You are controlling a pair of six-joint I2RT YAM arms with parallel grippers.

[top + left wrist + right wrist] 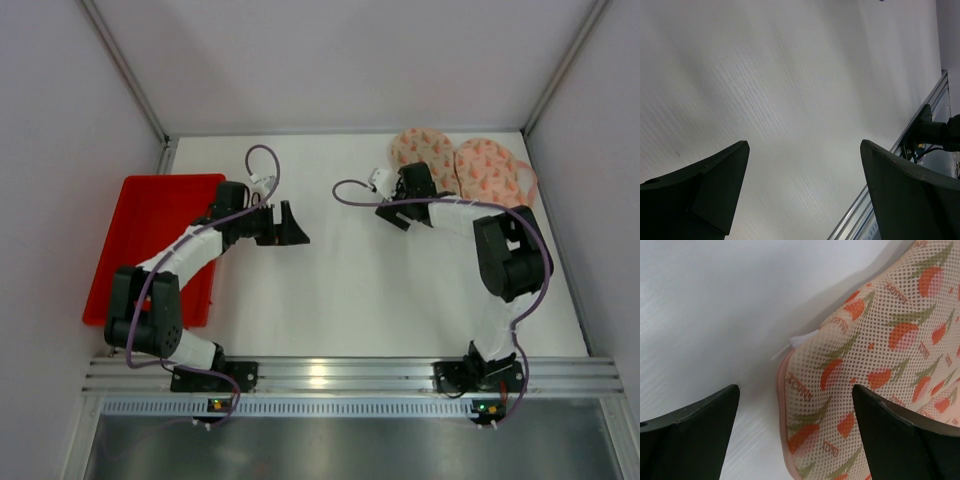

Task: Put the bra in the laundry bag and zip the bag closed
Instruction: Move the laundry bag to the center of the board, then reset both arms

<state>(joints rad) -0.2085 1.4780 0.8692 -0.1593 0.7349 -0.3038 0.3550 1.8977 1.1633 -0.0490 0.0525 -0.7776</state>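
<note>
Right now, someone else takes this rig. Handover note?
Left gripper: fingers open, empty, over the table, right of the red tray.
Right gripper: fingers open, holding nothing, at the edge of the laundry bag, by its white zip pull.
The laundry bag lies at the table's far right corner.
No bra is loose in any view. It is probably in the bag, but the mesh does not show it.
Done: the bra seems to be bagged, but the bag lies open, unzipped.
Left: zip the bag closed.
</note>
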